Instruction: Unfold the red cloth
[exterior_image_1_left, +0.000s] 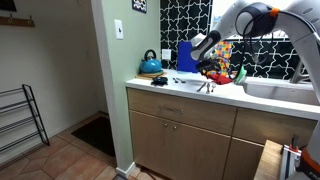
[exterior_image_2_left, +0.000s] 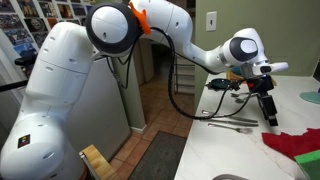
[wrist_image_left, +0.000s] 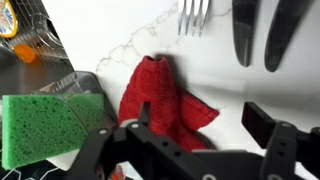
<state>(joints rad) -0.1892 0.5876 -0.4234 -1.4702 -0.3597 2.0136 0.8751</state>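
White counter (wrist_image_left: 105, 30) | crumpled red cloth (wrist_image_left: 160, 95) just beneath end effector (wrist_image_left: 203, 128) | jaws apart, clear of cloth

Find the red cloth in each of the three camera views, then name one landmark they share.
In an exterior view: the red cloth is a small patch right of centre, under the arm and partly hidden.
In an exterior view: the cloth lies at the lower right, on the white counter.
Wrist view: centre, crumpled, beside the green sponge.
Shared landmark: the cutlery.
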